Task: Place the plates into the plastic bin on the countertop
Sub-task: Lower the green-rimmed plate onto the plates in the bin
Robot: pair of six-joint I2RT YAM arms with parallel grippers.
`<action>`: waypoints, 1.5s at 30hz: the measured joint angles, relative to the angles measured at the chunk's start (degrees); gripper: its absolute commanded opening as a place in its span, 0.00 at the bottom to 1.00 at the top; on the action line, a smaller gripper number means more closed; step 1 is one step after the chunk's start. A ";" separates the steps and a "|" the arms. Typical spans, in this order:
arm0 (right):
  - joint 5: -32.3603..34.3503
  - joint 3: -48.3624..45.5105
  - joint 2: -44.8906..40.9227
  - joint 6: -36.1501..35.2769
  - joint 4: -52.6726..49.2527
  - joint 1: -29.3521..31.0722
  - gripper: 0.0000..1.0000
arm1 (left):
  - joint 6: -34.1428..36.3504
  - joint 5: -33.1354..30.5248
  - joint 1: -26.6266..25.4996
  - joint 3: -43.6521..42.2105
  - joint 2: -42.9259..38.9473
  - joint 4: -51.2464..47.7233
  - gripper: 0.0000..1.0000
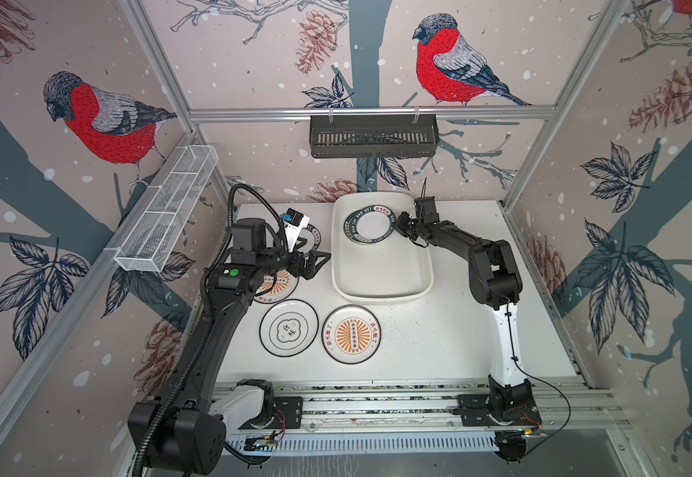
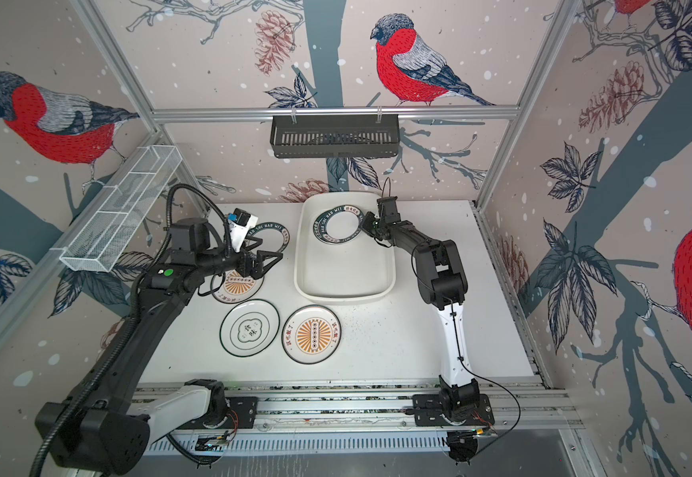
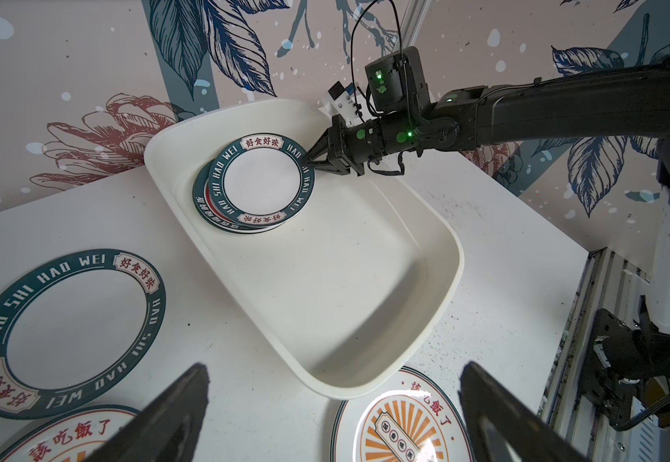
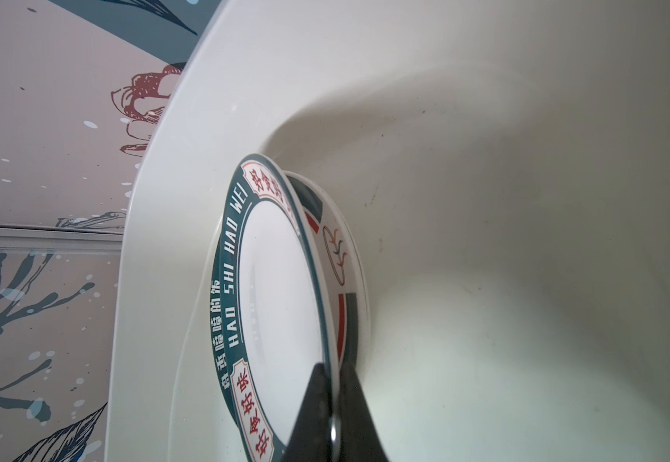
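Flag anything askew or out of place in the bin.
The upper teal-rimmed plate sits offset on the plate beneath rather than nested, apparently tilted up where the right end effector pinches its rim. The plastic bin itself looks undamaged. Dark specks dot the countertop beside it.

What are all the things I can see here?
bin: 1, white, back of table
top bin plate: 1, teal-rimmed, on lower bin plate
lower bin plate: 1, teal-rimmed, bin's far end
teal plate: 1, table, left of bin
orange plates: 2, table
black-rimmed plate: 1, table front
black basket: 1, back rail
wire basket: 1, white, left rail
table: 1, white
left gripper: black, open, left of bin
right gripper: black, shut on top bin plate's rim
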 measured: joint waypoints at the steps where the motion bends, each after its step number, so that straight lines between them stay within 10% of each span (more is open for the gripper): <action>1: -0.09 0.17 0.20 0.02 -0.04 0.09 0.08 | 0.02 0.04 0.00 0.00 0.00 0.00 0.97; 45: -1.03 3.93 1.75 -0.39 -4.02 0.31 0.21 | 0.02 0.72 0.00 0.07 -0.22 0.07 0.97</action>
